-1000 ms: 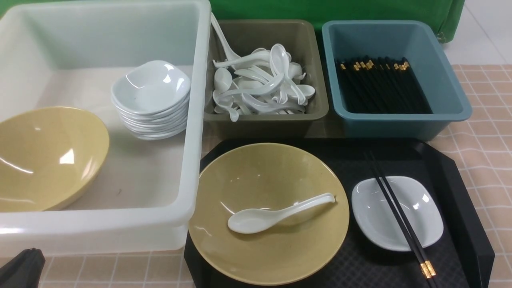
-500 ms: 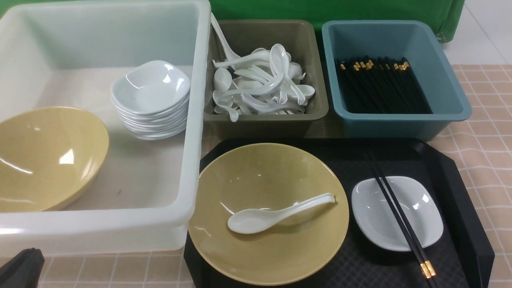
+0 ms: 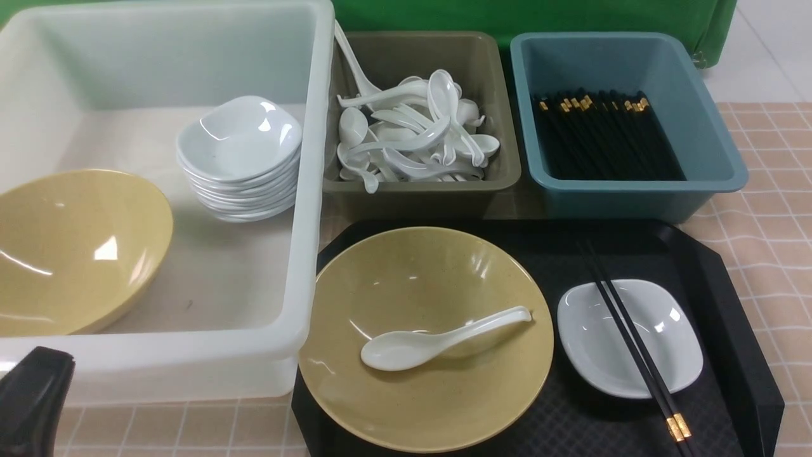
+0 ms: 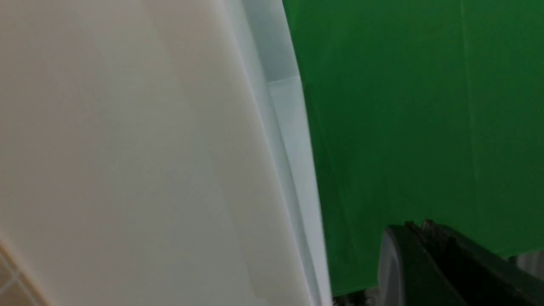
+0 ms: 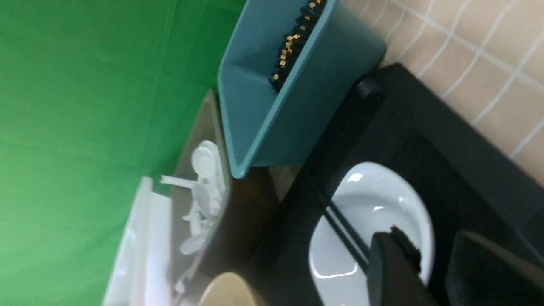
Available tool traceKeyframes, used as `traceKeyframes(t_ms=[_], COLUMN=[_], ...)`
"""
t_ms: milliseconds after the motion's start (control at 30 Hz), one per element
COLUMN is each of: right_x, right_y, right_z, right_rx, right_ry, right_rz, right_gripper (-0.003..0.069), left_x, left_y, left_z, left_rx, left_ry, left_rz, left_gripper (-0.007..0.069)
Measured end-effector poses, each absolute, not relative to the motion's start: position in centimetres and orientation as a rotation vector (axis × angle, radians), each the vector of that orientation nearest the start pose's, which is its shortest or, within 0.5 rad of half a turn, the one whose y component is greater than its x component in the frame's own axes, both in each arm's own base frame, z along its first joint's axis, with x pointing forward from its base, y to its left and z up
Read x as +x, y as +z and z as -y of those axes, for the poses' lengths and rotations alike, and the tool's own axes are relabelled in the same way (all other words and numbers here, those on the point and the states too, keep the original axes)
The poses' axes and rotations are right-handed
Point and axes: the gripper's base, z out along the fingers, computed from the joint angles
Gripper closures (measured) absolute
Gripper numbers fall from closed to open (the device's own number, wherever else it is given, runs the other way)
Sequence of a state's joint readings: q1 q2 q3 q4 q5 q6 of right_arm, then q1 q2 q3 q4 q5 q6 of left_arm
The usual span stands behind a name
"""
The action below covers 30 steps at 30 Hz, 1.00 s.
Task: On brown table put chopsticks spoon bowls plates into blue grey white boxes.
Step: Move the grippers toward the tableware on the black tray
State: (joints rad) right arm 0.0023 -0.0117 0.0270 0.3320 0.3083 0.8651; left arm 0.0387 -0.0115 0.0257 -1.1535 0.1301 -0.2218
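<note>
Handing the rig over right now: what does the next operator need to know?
Left gripper: low, in front of the white box; jaws not readable.
Right gripper: open, empty, near the plate.
On the black tray: yellow bowl with the spoon inside; chopsticks across the plate.
Done: white box holds a second bowl and a plate stack; grey box a spoon pile; blue box a chopstick bundle.
Left: all four tray items.

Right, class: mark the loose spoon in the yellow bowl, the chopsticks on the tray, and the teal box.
spoon (image 3: 396, 350), front view, middle of its scoop.
chopsticks (image 3: 629, 336), front view, midway along the shafts.
teal box (image 3: 609, 202), front view, near outer wall.
</note>
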Motion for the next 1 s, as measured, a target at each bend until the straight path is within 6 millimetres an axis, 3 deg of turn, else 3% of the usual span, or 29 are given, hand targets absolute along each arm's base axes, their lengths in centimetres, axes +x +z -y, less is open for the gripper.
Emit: traceKeyframes(t_ms=[200, 367, 533, 567, 600, 767, 800, 833, 900, 1000], right_x=[5.4, 5.5, 5.4, 5.3, 5.3, 7.2, 8.0, 8.2, 10.3, 13.2], right_y=[17.9, 18.4, 19.3, 20.7, 20.9, 27.5, 28.7, 28.6, 31.1, 33.0], right_z=[-0.8, -0.7, -0.7, -0.8, -0.8, -1.1, -1.1, -1.2, -1.5, -2.1], right_rx=[0.933, 0.899, 0.763, 0.672, 0.647, 0.283, 0.209, 0.195, -0.003, -0.210], right_ry=[0.878, 0.873, 0.776, 0.715, 0.695, 0.399, 0.344, 0.334, 0.233, 0.190], right_rz=[-1.619, -1.564, -1.593, -1.629, -1.636, -1.775, -1.817, -1.837, -1.956, -2.142], right_gripper=[0.0422, 0.0422, 0.0426, 0.0447, 0.0454, 0.0609, 0.0619, 0.0619, 0.0621, 0.0621], left_x=[5.6, 5.5, 4.2, 4.3, 4.3, 8.4, 9.3, 9.5, 11.7, 14.3], left_y=[20.1, 20.7, 26.0, 27.6, 28.0, 32.2, 33.0, 33.2, 35.1, 36.7], left_z=[0.9, 1.5, 2.1, 2.4, 2.5, 2.8, 2.7, 2.7, 2.3, 1.8], left_rx=[-1.012, -0.882, -0.501, -0.396, -0.374, -0.106, -0.055, -0.046, 0.060, 0.162], left_ry=[-1.148, -1.098, -0.900, -0.824, -0.808, -0.532, -0.476, -0.465, -0.348, -0.231], left_rz=[-1.329, -1.409, -1.425, -1.480, -1.500, -1.895, -1.967, -1.980, -2.134, -2.297], left_gripper=[0.0623, 0.0623, 0.0623, 0.0623, 0.0623, 0.0623, 0.0623, 0.0623, 0.0623, 0.0623])
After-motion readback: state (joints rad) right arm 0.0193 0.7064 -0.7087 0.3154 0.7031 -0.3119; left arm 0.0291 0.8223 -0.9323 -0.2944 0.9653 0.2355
